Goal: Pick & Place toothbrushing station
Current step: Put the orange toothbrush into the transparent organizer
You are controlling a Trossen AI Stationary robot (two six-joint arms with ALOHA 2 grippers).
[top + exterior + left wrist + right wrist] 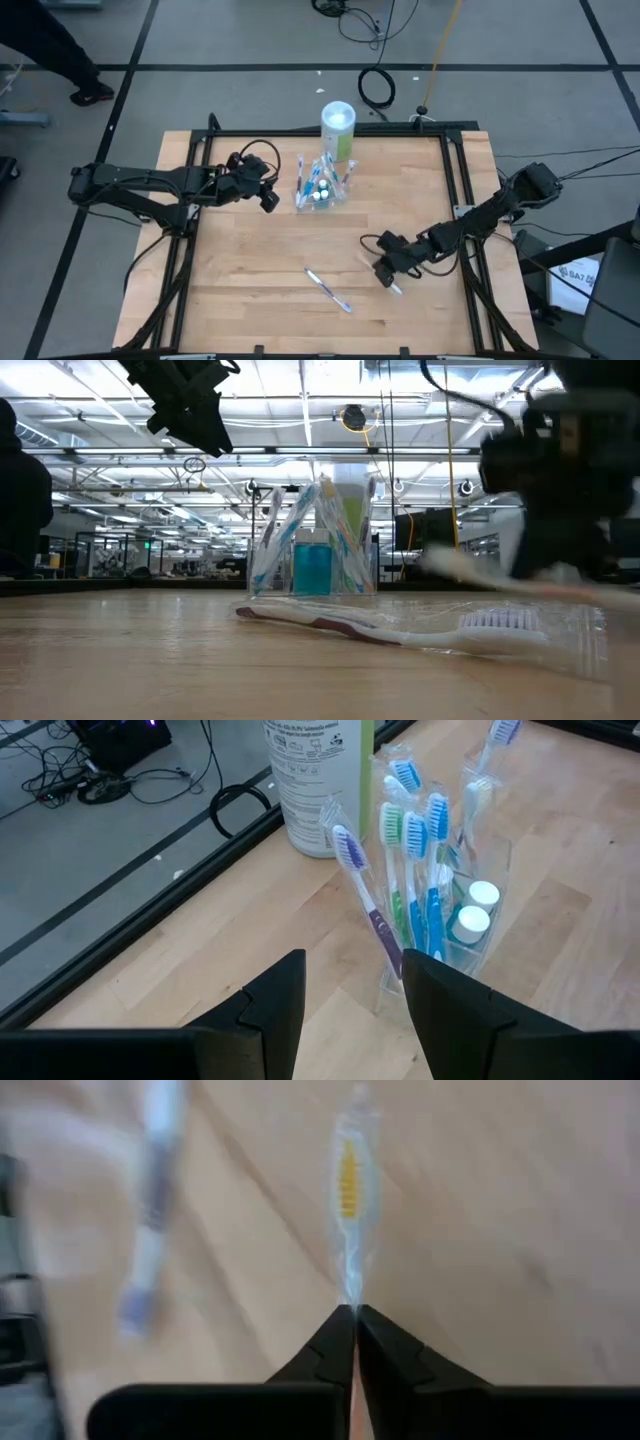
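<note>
Here, the right gripper (352,1318) pinches a wrapped yellow-bristled toothbrush (348,1220) well clear of the clear cup (320,192), toward the table's (240,290) right edge. The left gripper (352,982), fingers apart, hovers beside the cup; another toothbrush (328,290) lies on open wood between.

Wooden table (250,280): cup (322,196), canister (338,128), 1 loose toothbrush (328,290).

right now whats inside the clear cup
The clear cup holds several upright toothbrushes with blue, green and purple heads, plus white-capped tubes. Three caps show; the brushes partly hide the cup's bottom.
</note>
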